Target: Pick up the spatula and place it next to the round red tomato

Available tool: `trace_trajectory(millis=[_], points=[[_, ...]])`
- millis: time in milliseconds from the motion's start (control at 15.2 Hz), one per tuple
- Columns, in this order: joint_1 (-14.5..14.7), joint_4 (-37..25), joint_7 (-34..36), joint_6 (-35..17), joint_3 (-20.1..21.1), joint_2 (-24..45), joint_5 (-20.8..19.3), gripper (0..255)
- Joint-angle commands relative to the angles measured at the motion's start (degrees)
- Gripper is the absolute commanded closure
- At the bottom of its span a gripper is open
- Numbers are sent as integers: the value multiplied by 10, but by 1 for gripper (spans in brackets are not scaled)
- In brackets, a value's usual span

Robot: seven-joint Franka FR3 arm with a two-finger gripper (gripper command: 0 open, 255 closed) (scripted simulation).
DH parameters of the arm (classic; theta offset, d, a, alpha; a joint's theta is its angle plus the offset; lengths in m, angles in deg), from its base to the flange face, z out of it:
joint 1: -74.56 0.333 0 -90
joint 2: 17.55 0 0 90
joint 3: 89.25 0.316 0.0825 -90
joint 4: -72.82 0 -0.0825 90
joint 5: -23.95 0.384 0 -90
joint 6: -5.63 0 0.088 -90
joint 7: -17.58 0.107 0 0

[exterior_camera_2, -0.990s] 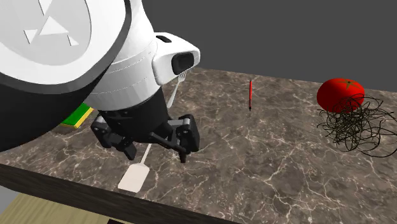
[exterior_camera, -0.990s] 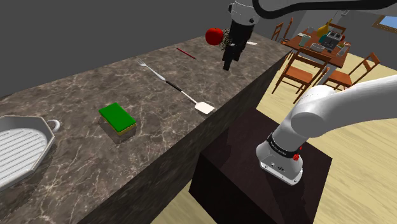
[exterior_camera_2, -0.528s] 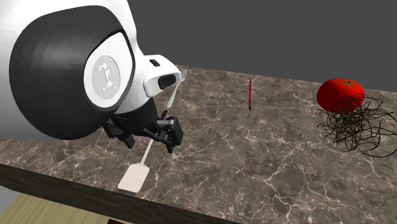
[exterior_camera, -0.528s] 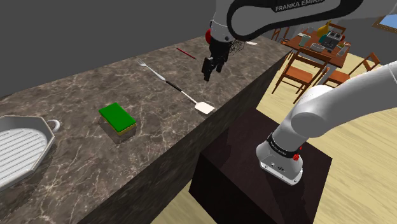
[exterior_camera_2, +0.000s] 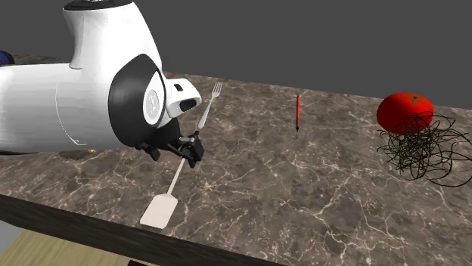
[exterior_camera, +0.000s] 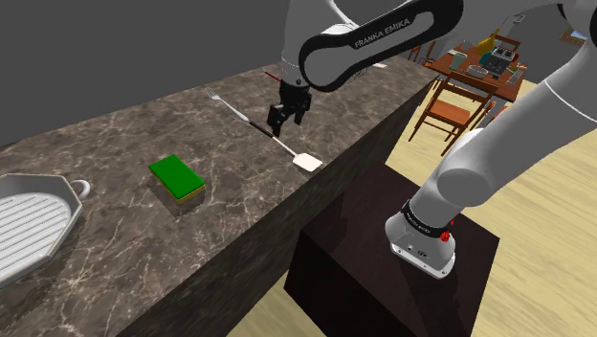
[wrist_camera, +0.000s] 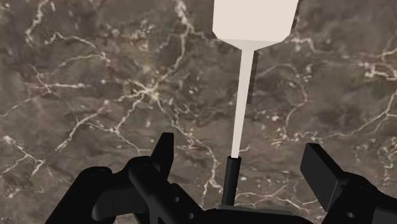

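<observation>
On the second exterior view's left, the white arm is reaching low over the marble counter, its hand tipping downward so the gripper is hanging just above the spatula. That spatula is lying flat near the counter's front edge, pale blade toward the edge, dark handle pointing at the fork. Seen from the wrist, the claw is standing spread, the handle running between fingers that are not touching it. Doing this well probably means sinking straight down, keeping the handle centred, then pinching its dark grip. Farther right, a red pen and the tomato are sitting well apart from the spatula.
</observation>
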Motion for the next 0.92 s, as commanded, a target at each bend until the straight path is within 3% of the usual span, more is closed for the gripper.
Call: trace_trajectory(millis=[0,462,858], points=[[-1,-8,16,-17,6,22,-5,0],[-4,12,29,-80,11,66,-22,0],[-4,12,29,-80,11,66,-22,0]])
